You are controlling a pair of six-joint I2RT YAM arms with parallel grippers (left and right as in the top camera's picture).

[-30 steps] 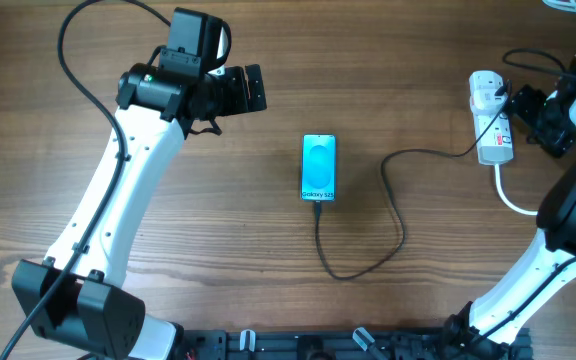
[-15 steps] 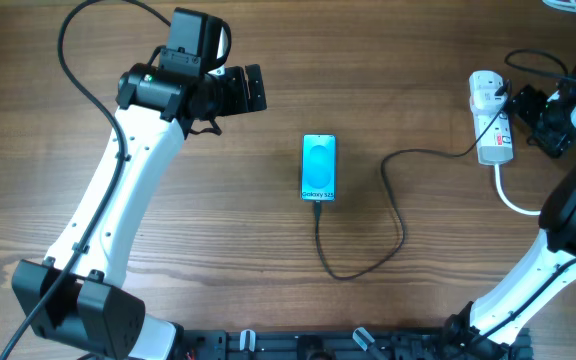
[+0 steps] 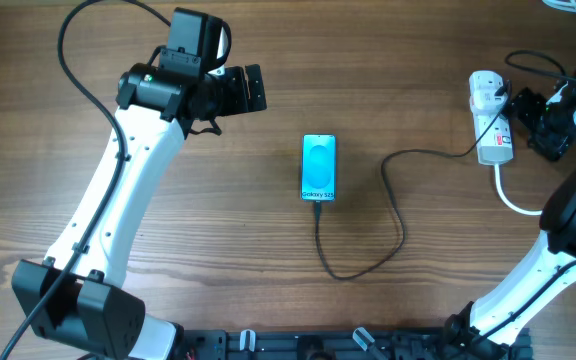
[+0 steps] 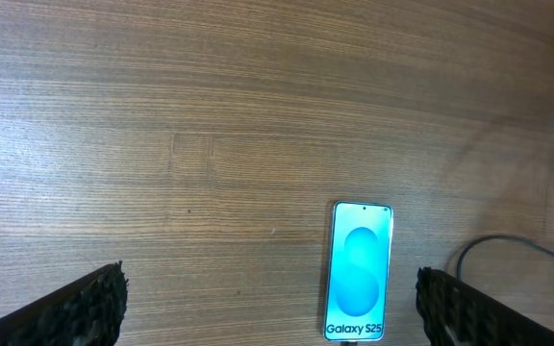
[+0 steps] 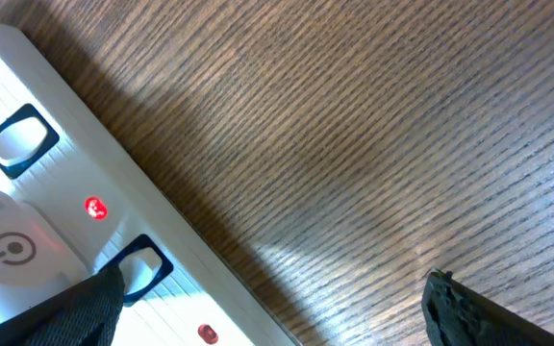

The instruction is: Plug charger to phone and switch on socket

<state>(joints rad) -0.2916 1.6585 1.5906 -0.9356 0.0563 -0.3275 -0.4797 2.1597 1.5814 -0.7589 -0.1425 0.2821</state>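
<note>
Wooden table (image 3: 218,240), brown grain, one. On it before me: phone (image 3: 319,167), flat, screen up, centre. Charger (image 3: 401,228), thin black cable, looping from the phone's lower end to the socket (image 3: 493,140). Socket on my right, white cord (image 3: 508,197) trailing.

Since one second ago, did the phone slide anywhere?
No. The phone lies on the same spot of the wooden table in the overhead view, with the same gap to the white power strip.
</note>
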